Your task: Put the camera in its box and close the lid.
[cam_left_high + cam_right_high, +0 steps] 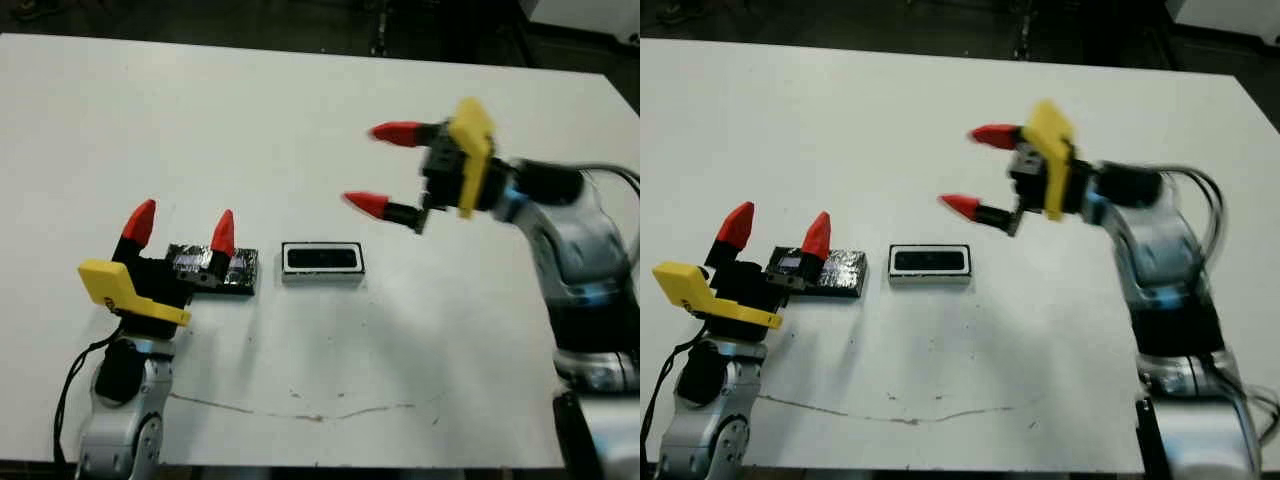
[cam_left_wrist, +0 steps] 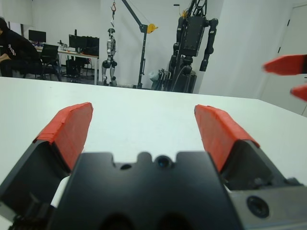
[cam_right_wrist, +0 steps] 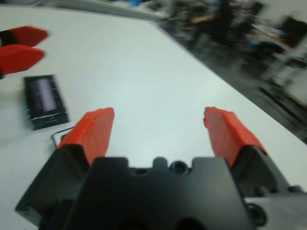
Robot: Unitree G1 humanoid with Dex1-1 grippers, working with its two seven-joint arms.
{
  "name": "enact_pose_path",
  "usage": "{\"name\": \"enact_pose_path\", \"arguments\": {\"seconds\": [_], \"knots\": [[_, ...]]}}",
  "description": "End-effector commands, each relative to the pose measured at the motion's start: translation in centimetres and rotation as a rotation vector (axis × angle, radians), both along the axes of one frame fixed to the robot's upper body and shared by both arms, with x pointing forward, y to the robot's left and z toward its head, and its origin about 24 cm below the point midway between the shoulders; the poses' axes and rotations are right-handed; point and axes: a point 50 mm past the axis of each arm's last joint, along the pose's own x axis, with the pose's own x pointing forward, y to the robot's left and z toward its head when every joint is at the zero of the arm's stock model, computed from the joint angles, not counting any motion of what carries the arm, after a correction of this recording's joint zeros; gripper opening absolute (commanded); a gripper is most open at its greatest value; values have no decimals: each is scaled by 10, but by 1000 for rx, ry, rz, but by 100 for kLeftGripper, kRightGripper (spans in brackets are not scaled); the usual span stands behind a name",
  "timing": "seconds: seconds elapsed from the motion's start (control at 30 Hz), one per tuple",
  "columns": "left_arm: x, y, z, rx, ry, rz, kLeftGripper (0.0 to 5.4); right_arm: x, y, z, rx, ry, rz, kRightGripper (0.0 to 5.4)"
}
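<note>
The white box sits mid-table with the black oblong camera lying inside it. To its left lies the glossy black lid with silvery patches, flat on the table. My left gripper stands open at the lid's near left side, and one red fingertip overlaps the lid in the head views. My right gripper is open and empty, raised above the table to the right of the box. The right wrist view shows the lid and a corner of the box past one finger.
White table with faint brown marks near its front edge. In the left wrist view, a person sits at desks beyond the table, with robot stands behind. A black cable hangs by my left arm.
</note>
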Motion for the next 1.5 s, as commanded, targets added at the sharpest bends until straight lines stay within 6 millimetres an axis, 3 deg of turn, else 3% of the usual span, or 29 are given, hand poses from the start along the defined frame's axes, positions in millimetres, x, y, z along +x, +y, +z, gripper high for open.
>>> {"name": "enact_pose_path", "arguments": {"seconds": [0.03, 0.23, 0.37, 0.63, 0.9, 1.23, 1.5], "knots": [[0, 4, 0, 25, 8, 7, 540, -25, -17, -14, 74, 32, -112, 420], [6, 12, 7, 78, -15, 22, 540, -66, -37, -46, 155, 94, -250, 321], [11, 19, 14, 127, -23, 14, 540, -82, -38, -66, 244, 117, -349, 259], [23, 34, 37, 306, -45, -47, 540, -88, -31, -84, 317, 132, -510, 137], [39, 52, 71, 753, 109, -486, 540, -85, -25, -89, 377, 127, -535, 3], [74, 62, 83, 924, 333, -951, 540, -83, -23, -92, 381, 116, -524, 3], [91, 59, 74, 825, 396, -1227, 540, -83, -24, -92, 378, 107, -538, 3]]}}
